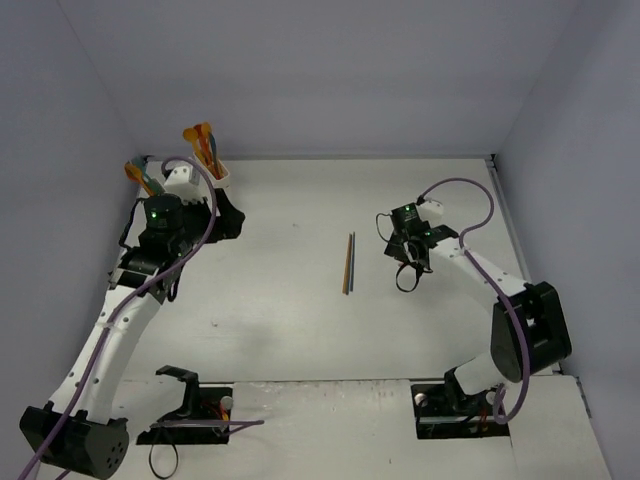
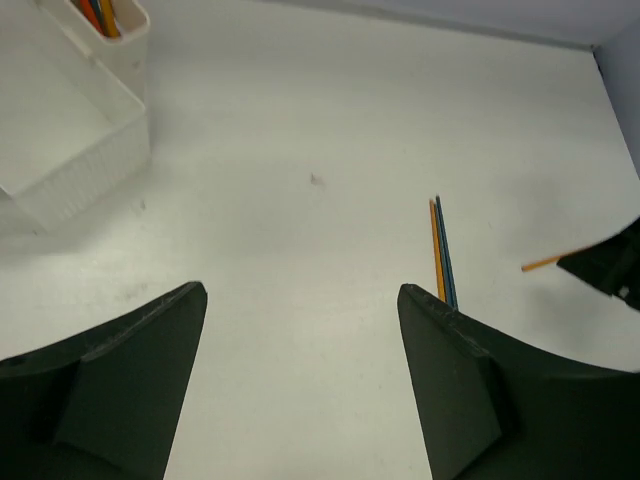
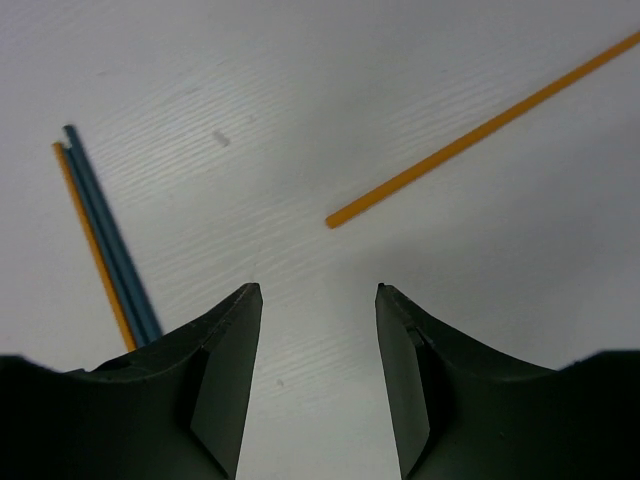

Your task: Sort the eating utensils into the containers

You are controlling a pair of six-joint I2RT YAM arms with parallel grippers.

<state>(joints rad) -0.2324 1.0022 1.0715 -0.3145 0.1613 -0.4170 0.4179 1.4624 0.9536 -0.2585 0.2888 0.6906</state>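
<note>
Far left, orange utensils [image 2: 103, 15] in bins [image 2: 100, 160]; left end effector [image 2: 300, 295], right end effector [image 3: 318, 292] apart

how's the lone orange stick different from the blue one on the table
The lone orange stick is orange, the blue stick blue. The blue stick lies right beside a second orange stick; the lone orange stick lies apart, alone. In the right wrist view they slant opposite ways. Both are thin, straight, flat on the table.
</note>
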